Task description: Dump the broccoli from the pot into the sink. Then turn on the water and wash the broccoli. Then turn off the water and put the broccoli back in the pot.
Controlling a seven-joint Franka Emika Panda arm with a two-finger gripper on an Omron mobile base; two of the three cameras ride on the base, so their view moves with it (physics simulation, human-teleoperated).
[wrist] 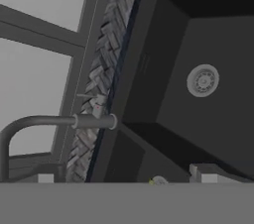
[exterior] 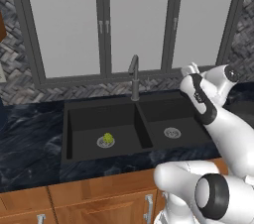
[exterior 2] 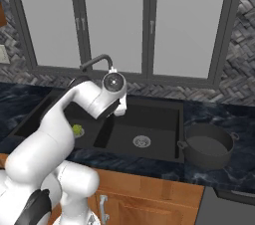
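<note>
In the left basin of the sink the broccoli sits on its drain; the empty, spread gripper should approach the faucet gently, squarely

Arm bent forward, wrist raised, tool jaws wide apart, empty.

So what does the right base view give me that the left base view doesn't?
Right base view alone: the pot, upright on the counter just right of the sink, nothing visible inside it. Left base view alone: the left stretch of dark counter and the whole left basin floor, with the broccoli resting on its drain. Both share the sink, the faucet, the right basin's drain, the windows and the broccoli, which the arm partly hides in the right base view.
</note>
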